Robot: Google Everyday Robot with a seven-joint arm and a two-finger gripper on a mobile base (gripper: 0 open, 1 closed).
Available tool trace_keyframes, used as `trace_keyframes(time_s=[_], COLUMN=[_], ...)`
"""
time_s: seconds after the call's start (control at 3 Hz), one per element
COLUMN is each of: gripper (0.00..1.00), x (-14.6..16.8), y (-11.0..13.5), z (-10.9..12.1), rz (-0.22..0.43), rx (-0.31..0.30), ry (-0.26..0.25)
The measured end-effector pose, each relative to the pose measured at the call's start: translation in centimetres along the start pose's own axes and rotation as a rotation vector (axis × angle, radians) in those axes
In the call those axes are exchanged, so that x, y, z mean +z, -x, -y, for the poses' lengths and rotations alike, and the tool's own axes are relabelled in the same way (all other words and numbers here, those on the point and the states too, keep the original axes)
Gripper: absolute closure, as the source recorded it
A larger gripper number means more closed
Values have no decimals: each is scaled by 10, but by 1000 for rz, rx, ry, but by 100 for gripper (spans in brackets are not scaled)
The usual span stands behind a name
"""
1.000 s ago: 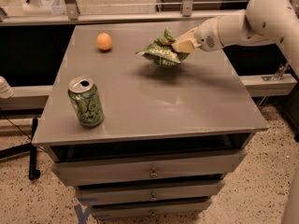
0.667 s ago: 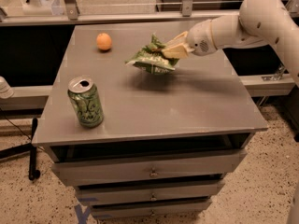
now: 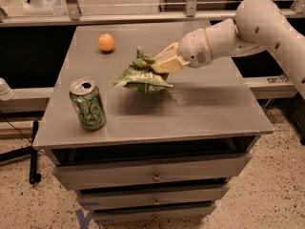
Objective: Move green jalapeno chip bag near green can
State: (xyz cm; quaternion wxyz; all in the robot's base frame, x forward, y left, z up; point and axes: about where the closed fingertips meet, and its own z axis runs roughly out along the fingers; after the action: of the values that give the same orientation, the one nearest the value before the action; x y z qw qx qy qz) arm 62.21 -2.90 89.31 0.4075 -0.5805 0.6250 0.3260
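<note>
Dim, warm light from above. The claw [image 3: 159, 63], gripping the chip bag [image 3: 143, 78] over the table [image 3: 214, 116], throws a soft shadow beneath; pale glare lies beside it.

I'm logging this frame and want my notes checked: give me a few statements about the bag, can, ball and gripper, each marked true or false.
1. The gripper is shut on the green jalapeno chip bag, over the middle of the table. True.
2. The green can lies on its side. False: it stands upright near the table's front edge, on the picture's left.
3. The bag rests against the can. False: they are apart, with bare tabletop showing between them.
4. An orange ball sits towards the back of the table, behind the can. True.
5. The can's top is sealed. False: its opening shows dark in the silver top.
</note>
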Motion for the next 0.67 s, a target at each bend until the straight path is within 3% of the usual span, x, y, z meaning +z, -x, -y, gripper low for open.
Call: trace_keyframes(time_s=[0.33,0.67], gripper=[100,100], x=[9,9], y=[4,4], z=[-16,-16], rz=[5,6], rx=[-19,-20], ry=[42,44])
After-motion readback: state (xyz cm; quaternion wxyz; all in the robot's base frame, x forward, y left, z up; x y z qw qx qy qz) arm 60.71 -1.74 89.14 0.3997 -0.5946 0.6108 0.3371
